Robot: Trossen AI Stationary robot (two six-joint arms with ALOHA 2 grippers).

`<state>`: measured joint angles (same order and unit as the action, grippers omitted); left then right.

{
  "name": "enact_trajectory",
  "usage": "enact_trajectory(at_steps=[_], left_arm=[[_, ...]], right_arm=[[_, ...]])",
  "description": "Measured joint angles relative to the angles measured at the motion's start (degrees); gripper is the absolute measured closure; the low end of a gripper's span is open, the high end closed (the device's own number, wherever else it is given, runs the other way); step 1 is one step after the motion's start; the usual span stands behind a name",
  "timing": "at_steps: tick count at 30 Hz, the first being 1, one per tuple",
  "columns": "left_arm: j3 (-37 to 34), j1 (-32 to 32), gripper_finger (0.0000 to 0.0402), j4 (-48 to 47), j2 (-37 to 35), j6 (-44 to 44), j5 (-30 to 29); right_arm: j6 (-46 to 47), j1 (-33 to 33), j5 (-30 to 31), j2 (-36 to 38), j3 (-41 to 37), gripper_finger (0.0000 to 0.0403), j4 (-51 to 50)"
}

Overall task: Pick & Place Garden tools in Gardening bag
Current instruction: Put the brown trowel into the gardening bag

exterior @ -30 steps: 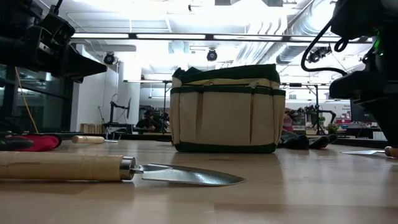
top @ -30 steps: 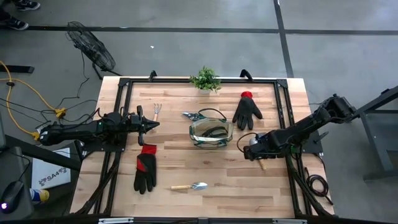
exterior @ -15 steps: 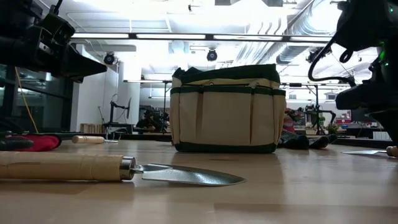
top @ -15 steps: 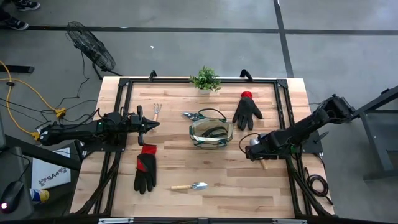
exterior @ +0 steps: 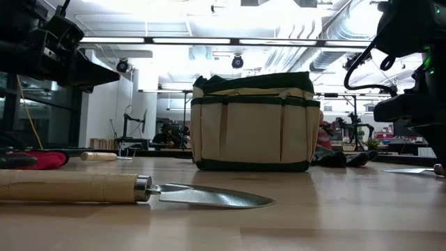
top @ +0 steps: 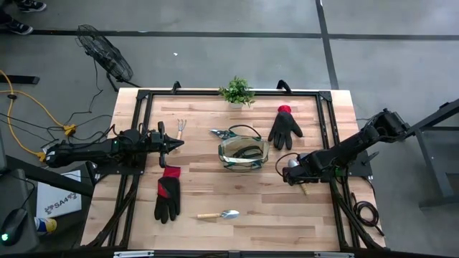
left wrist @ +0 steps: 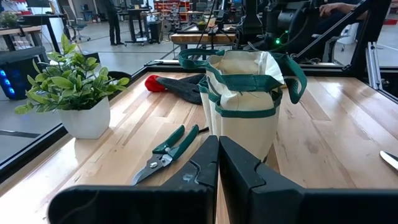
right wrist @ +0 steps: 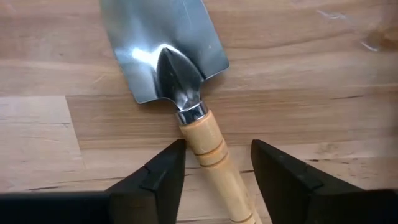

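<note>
The cream and green gardening bag [top: 244, 152] stands upright on its base at the table's middle and also shows in the low view [exterior: 252, 122]. My right gripper [right wrist: 214, 171] is open and low over a wooden-handled trowel [right wrist: 186, 93] right of the bag, one finger on each side of its handle [right wrist: 208, 146], apart from it. My left gripper [left wrist: 218, 163] is shut and empty at the table's left, pointing at the bag. Lying flat on the table are two black gloves [top: 285, 125] [top: 167, 197], another trowel [top: 219, 214], a small rake [top: 181, 127] and the shears [left wrist: 166, 150].
A small potted plant [top: 237, 91] stands at the far edge, behind the bag. A black frame rail [top: 143, 107] runs round the tabletop. Bare wood lies between the bag and the near trowel [exterior: 139, 189].
My right gripper has sunk a little toward the trowel's handle, still open. The trowel and the other things have stayed where they were.
</note>
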<state>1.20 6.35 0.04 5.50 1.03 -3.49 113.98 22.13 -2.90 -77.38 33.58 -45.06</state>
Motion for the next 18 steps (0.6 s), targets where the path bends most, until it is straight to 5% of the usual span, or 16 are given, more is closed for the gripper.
enact_trajectory(at_steps=[18], left_arm=[[0.0, 0.02, 0.0391, -0.01, 0.0, 0.0, -0.02]], right_arm=[[-1.79, 0.0, -0.26, 0.0, 0.02, 0.031, 0.35]])
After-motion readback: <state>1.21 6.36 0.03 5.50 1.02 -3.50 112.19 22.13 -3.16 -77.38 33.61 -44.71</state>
